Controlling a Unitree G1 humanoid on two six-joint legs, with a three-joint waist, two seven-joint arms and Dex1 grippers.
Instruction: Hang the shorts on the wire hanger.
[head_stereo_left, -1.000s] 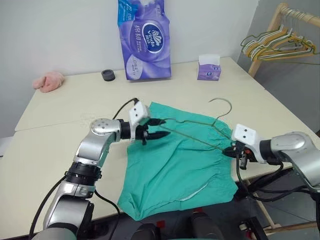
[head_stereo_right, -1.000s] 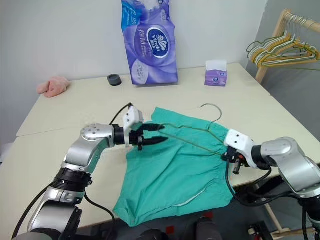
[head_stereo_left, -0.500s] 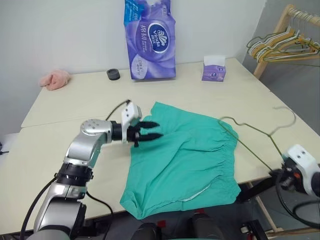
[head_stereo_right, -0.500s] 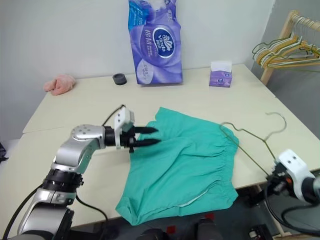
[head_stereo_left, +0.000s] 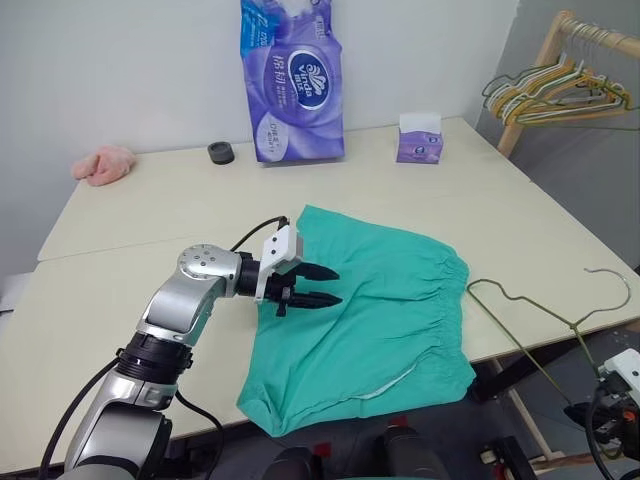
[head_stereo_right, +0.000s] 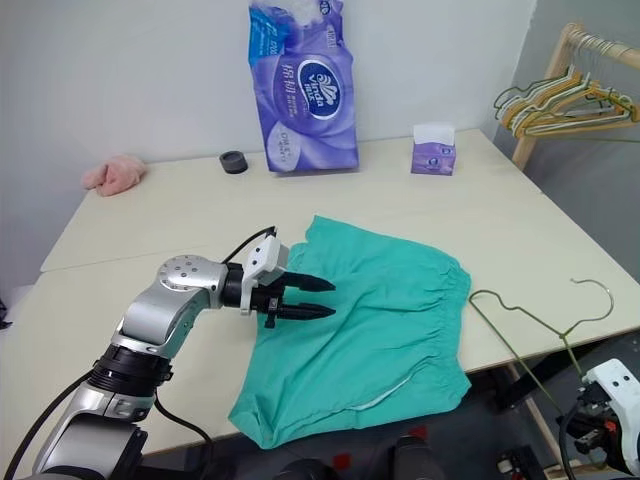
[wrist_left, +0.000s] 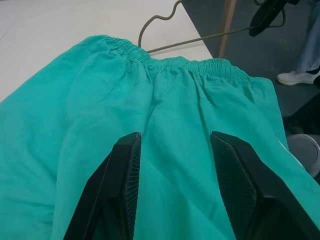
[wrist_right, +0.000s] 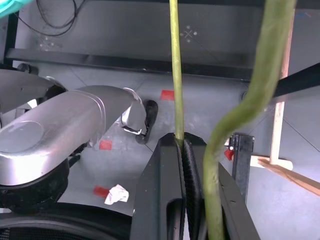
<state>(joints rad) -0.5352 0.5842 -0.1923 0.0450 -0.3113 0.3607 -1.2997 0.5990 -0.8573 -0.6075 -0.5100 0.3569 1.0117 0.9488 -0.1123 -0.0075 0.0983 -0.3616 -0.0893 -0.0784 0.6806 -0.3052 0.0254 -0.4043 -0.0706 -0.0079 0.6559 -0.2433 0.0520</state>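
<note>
Since the earlier frames, the right gripper (wrist_right: 182, 150) has pulled back off the near right edge of the table (head_stereo_left: 130, 215), taking the one wire hanger (head_stereo_left: 545, 310) off the shorts (head_stereo_left: 375, 315); the hanger now slants at the table's right edge beside the waistband, hook far and to the right. That gripper's fingers are pinched tight on the wire. One pair of teal shorts lies flat near the table's front, its near hem drooping over the edge. One left gripper (head_stereo_left: 315, 286) hovers over the shorts' left part, its two black fingers (wrist_left: 122, 185) spread about halfway with nothing between them. At the far side stand one purple tissue pack (head_stereo_left: 291, 78), one small purple tissue box (head_stereo_left: 418, 137), one black ring (head_stereo_left: 220, 152) and one pink cloth lump (head_stereo_left: 102, 165). One bunch of hangers (head_stereo_left: 550, 85) hangs on a wooden rack at the far right.
</note>
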